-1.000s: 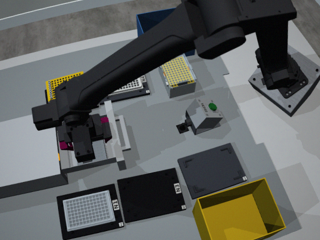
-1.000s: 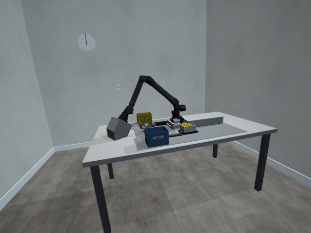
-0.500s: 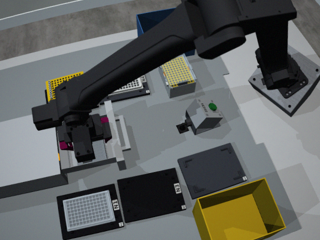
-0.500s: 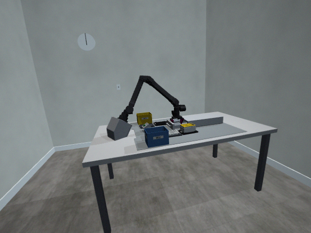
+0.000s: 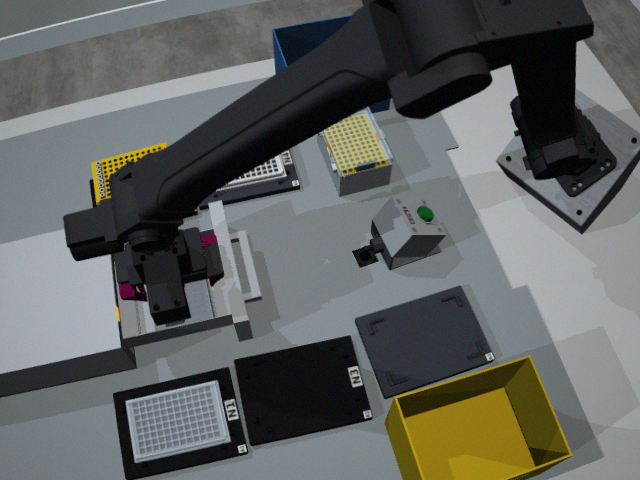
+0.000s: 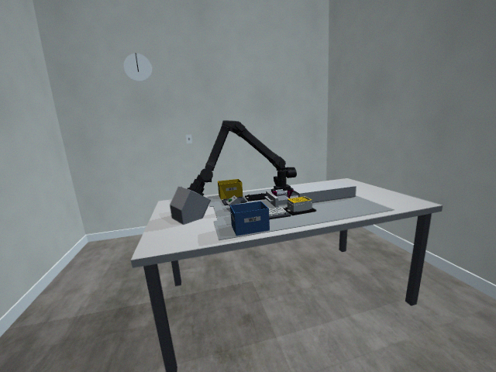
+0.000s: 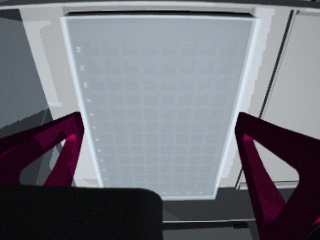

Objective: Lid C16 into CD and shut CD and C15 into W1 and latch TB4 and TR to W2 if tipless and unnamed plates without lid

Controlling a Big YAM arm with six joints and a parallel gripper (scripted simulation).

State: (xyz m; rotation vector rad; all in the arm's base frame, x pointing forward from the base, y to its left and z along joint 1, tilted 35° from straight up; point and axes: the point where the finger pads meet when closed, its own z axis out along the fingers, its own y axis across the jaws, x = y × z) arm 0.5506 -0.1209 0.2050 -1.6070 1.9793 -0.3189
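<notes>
My gripper (image 5: 170, 268) (image 6: 281, 191) (image 7: 159, 120) is open, its magenta fingers spread wide on either side of a lidded assay plate (image 7: 160, 95) (image 5: 199, 300). That plate lies flat in the open drawer (image 5: 180, 328) of the cooler CD (image 5: 51, 304), and the fingers stand clear of its long edges. The clear plate (image 5: 175, 421) sits on nest N1. Nest N3 (image 5: 299, 387) and the lid park (image 5: 423, 338) are bare. The tip box TB4 (image 5: 356, 149) with a yellow insert stands near the green key DONE (image 5: 424, 212).
The yellow bin W1 (image 5: 547, 413) (image 6: 229, 187) stands at the front right and the blue bin W2 (image 5: 305, 41) (image 6: 249, 218) at the back. The yellow tip rack TR (image 5: 121, 162) and a white plate (image 5: 261, 173) sit behind the drawer, partly under the arm.
</notes>
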